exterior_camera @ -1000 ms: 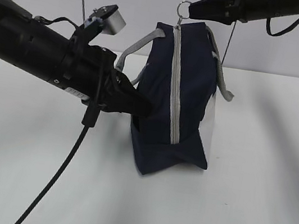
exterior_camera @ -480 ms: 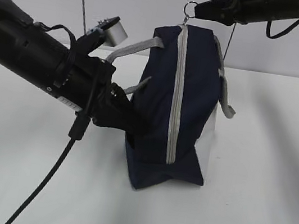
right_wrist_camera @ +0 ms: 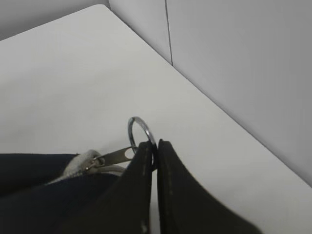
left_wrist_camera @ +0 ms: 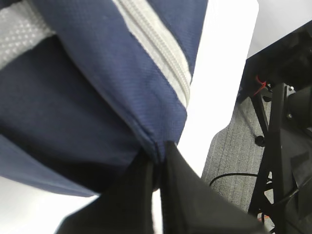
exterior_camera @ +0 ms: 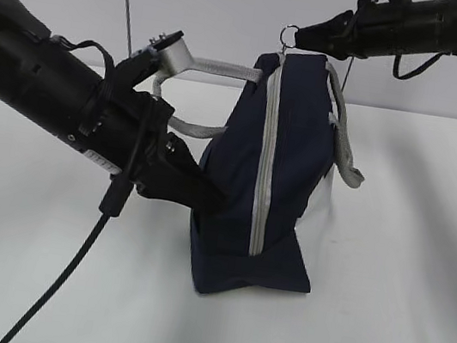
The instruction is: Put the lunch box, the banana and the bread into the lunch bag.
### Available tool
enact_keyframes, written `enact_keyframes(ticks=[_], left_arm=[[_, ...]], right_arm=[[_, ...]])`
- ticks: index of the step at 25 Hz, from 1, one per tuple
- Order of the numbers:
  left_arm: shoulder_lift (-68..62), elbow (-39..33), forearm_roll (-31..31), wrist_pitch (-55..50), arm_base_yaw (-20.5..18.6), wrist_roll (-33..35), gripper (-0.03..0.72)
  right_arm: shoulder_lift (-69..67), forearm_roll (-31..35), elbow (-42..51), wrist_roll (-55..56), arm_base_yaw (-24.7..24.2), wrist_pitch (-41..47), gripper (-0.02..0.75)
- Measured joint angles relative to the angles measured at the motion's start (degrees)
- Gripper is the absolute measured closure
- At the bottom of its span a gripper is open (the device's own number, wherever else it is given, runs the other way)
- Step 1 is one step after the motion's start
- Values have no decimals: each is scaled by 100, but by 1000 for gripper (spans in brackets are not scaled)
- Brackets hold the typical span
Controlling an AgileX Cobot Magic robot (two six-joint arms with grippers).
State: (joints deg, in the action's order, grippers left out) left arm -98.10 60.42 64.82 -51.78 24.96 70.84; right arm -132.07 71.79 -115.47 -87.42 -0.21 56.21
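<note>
The lunch bag [exterior_camera: 267, 173] stood on its end on the white desk [exterior_camera: 383, 292], its grey zipper strip [exterior_camera: 266, 156] running from the top edge down the side that faced the exterior camera. The zipper looked fully closed along its visible length.

The left claw [exterior_camera: 207, 196] was clamped on a fold of navy fabric low on the bag's left side; the left wrist view showed its two fingers [left_wrist_camera: 183, 195] pinching the cloth to the side of the zipper strip. The right claw [exterior_camera: 306, 36] sat just above the bag's top edge, closed on the metal ring pull [right_wrist_camera: 140, 134], which hung from the slider at that edge. One grey handle [exterior_camera: 218, 69] stretched from the top of the bag leftward over the left arm; the other handle [exterior_camera: 347, 147] drooped down the bag's right side.

The lunch box, the banana and the bread appeared in none of the views, so the bag's contents could not be told.

The step in hand seemed to be working the zipper: one claw anchoring the bag, the other holding the pull. Whether this was opening or closing could not be judged. The next move probably called for drawing the ring along the strip while the left grip kept the fabric taut, so that the slider would not bind or the bag simply lift off the desk.
</note>
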Motion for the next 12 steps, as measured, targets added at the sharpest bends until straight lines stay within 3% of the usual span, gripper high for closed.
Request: enact_keyframes(ticks=[8, 12], left_arm=[[0, -6, 287, -218, -24, -5, 677], [20, -10, 986, -173, -136, -5, 568]], right_arm=[[-145, 639, -63, -530, -370, 1135, 738], [-145, 707, -104, -993, -402, 1212, 738]])
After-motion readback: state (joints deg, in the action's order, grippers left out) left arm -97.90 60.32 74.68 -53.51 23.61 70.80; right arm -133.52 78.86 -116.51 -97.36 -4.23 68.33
